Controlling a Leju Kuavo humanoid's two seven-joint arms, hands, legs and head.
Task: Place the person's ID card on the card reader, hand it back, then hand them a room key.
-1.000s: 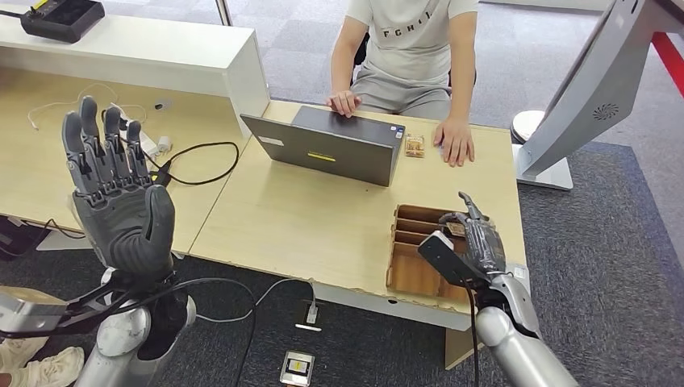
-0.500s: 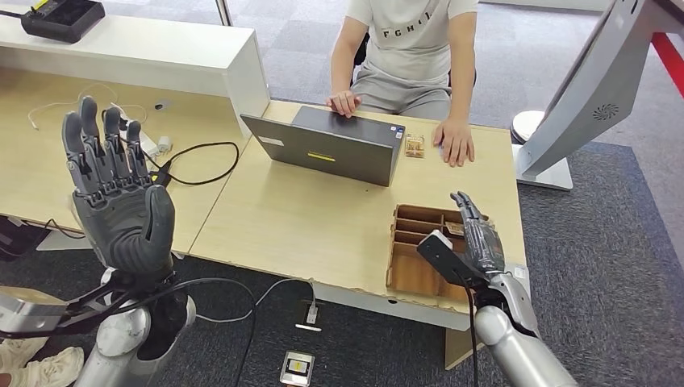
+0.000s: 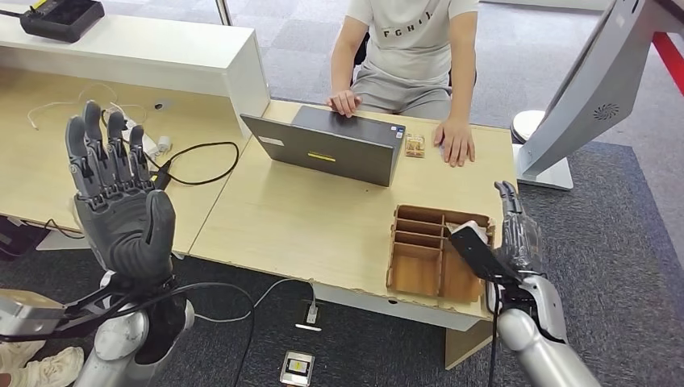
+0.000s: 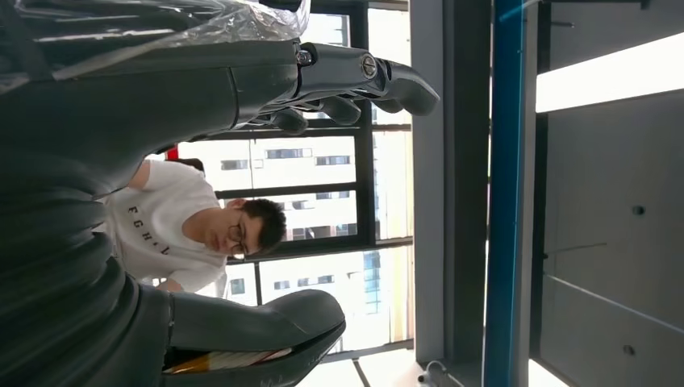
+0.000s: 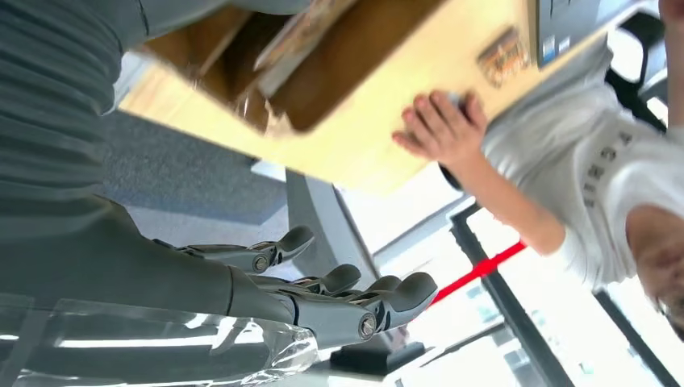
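Nearest the robot, the left hand (image 3: pixel 121 205) is raised palm-forward, its dark ribbed fingers (image 3: pixel 101 153) straight, spread and holding nothing. The right hand (image 3: pixel 516 234) hovers at the tabletop's (image 3: pixel 306 218) near right edge, just beside the wooden organizer tray (image 3: pixel 435 250); its fingers are extended and empty as well.

The tray is a slotted plywood box; thin flat pieces in its compartments are probably room keys, though the view is too coarse to be sure. Farther off lies a small patterned card (image 3: pixel 414 145), likely the ID card, flat on the pale wood-grain tabletop between the grey laptop (image 3: pixel 331 145) and the person's hand (image 3: pixel 456 142).

The right hand has just let go of an item in the tray and is leaving it. The next move would be drawing the right hand back, away from the tray.
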